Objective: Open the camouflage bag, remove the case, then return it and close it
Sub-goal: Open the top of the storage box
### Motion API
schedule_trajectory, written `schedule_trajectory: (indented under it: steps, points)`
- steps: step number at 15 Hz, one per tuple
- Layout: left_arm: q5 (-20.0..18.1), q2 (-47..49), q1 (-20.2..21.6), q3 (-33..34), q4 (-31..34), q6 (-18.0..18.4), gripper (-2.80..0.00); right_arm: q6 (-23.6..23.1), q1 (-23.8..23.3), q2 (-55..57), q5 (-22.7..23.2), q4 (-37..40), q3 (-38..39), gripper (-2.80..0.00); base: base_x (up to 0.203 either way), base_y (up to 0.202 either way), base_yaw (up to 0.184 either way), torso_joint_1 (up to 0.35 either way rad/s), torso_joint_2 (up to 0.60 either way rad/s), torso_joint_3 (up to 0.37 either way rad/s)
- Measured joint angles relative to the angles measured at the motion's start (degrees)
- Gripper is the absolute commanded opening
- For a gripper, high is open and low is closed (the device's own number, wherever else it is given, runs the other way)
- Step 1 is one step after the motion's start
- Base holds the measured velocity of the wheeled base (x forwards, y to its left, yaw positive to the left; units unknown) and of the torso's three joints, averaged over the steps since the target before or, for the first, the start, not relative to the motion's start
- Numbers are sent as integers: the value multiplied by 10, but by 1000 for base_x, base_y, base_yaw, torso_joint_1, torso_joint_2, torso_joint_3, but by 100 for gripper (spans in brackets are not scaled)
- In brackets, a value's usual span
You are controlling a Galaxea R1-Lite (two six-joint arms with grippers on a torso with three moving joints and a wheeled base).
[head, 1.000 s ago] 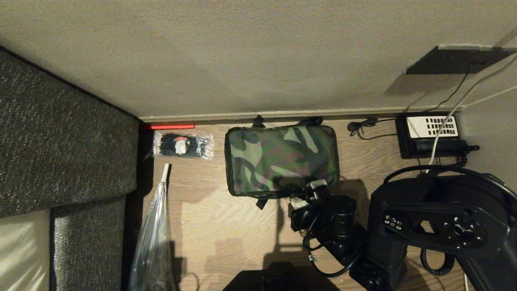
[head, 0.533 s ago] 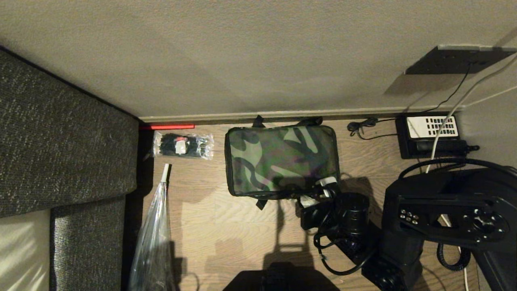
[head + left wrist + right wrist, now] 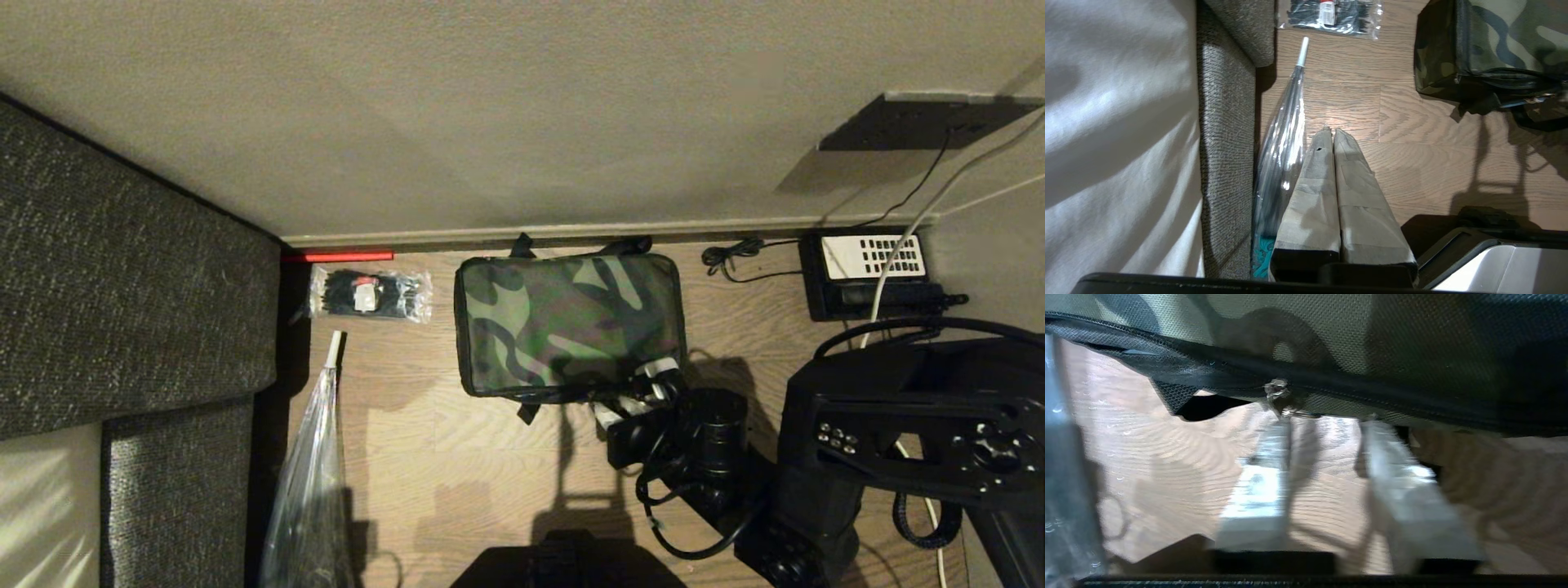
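The camouflage bag (image 3: 567, 322) lies flat on the wooden floor against the wall, lid down. Its black zip line runs along the near edge, and a small metal zipper pull (image 3: 1278, 390) hangs there. My right gripper (image 3: 633, 392) is at the bag's near right corner, open, with bare floor between its fingers (image 3: 1259, 486). Its tips (image 3: 1327, 424) sit just below the zip, one fingertip close under the pull. The case is hidden. My left gripper (image 3: 1329, 130) is parked low to the left, shut and empty, with the bag (image 3: 1502, 36) off to its right.
A clear packet of black ties (image 3: 369, 294) lies left of the bag. A long clear folded umbrella (image 3: 314, 457) rests along the grey sofa (image 3: 122, 269). A black telephone (image 3: 869, 273) with cables stands at the back right. The wall (image 3: 522, 122) is right behind the bag.
My right gripper moved slightly right at the bag's near right corner, and its fingers went from shut to open. The bag and the left arm stayed put.
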Motion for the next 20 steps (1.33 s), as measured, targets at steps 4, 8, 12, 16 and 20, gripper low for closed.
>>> schedule_trajectory:
  steps: [4,8,12,16,20]
  points:
    - [0,0,0,0,0,0,-280,6,8,16,47,5,-7,0,0,0,0,0,0,0]
    - [0,0,0,0,0,0,-280,0,10,48,38,-4,-42,0,0,0,0,0,0,0]
    - [0,0,0,0,0,0,-280,1,9,74,20,-12,-64,0,0,0,0,0,0,0]
    - [0,0,0,0,0,0,-280,11,10,90,5,-21,-102,0,0,0,0,0,0,0]
    - [0,0,0,0,0,0,-280,47,9,93,4,-22,-124,0,0,0,0,0,0,0]
